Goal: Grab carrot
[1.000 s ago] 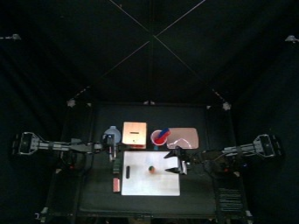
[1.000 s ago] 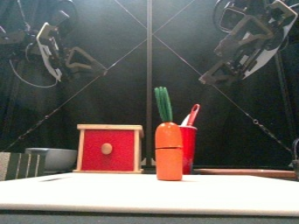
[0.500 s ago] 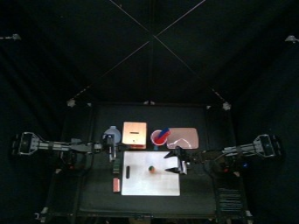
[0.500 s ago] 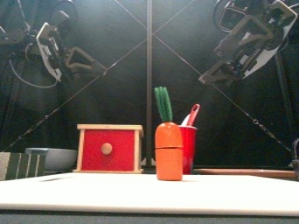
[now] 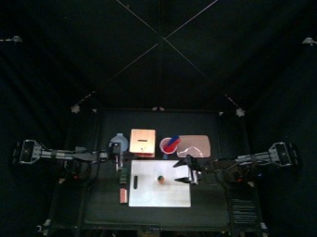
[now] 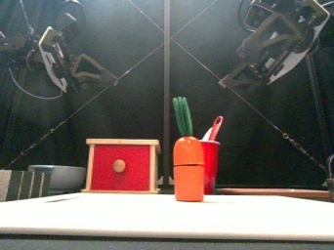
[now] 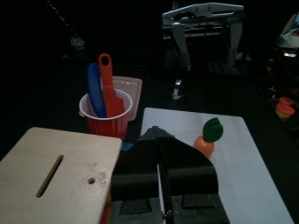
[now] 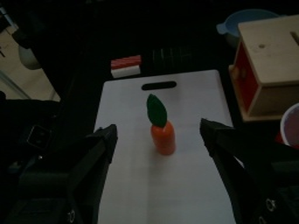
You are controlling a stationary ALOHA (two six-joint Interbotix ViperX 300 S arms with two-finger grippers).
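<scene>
The carrot is a small orange toy with green leaves. It stands upright on the white board, near its middle. My right gripper is open, its jaws set wide on either side of the carrot and short of it. In the top view it hangs over the board's right edge. My left gripper is shut and empty, left of the board. The carrot lies ahead of it. Both grippers hang high above the table in the front view.
A wooden box with a red front and a red cup holding utensils stand behind the board. A flat tan rectangle lies at the back right. A small red item lies left of the board.
My right gripper has shifted slightly in the front view. The left arm has shifted slightly too. The carrot has not moved.
</scene>
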